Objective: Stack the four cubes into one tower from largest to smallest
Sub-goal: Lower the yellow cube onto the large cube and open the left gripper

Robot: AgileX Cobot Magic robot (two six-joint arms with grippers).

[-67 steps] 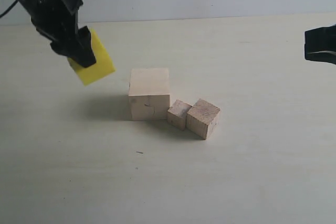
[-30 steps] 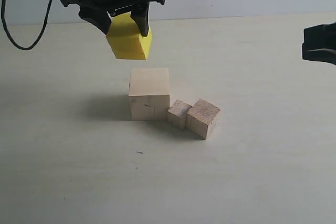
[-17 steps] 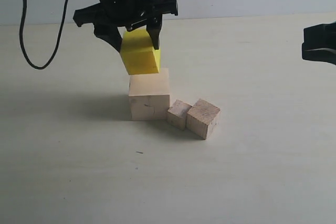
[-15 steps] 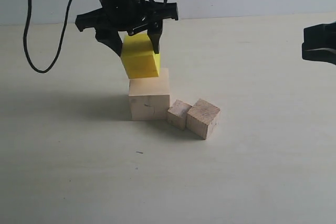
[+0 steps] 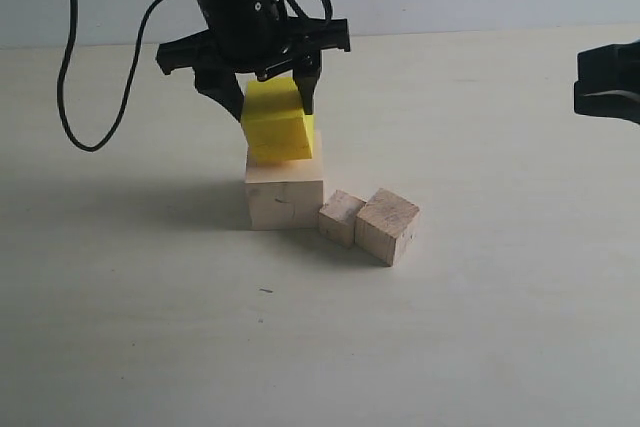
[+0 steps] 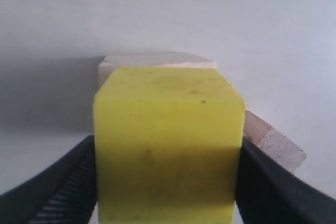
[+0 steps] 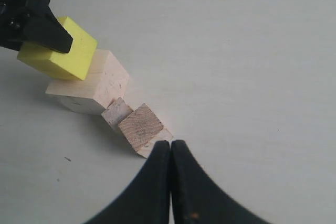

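My left gripper [image 5: 270, 107] is shut on the yellow cube [image 5: 279, 123], one black finger on each side of it [image 6: 168, 150]. The yellow cube hangs slightly tilted right at the top face of the large pale wooden cube [image 5: 285, 197]; whether they touch is unclear. Against the pale cube's right side stands the smallest wooden cube [image 5: 341, 217], with the slightly bigger wooden cube [image 5: 387, 225] to its right. In the right wrist view the pale cube [image 7: 97, 85] and both small cubes [image 7: 139, 127] show. My right gripper [image 7: 170, 145] is shut and empty, far right [image 5: 608, 82].
A black cable [image 5: 95, 97] loops down from the left arm over the table's back left. The pale table [image 5: 480, 327] runs to a light wall at the back.
My left gripper carried the yellow cube from the upper left across and down onto the pale cube's top. The right gripper and the other cubes stayed still.
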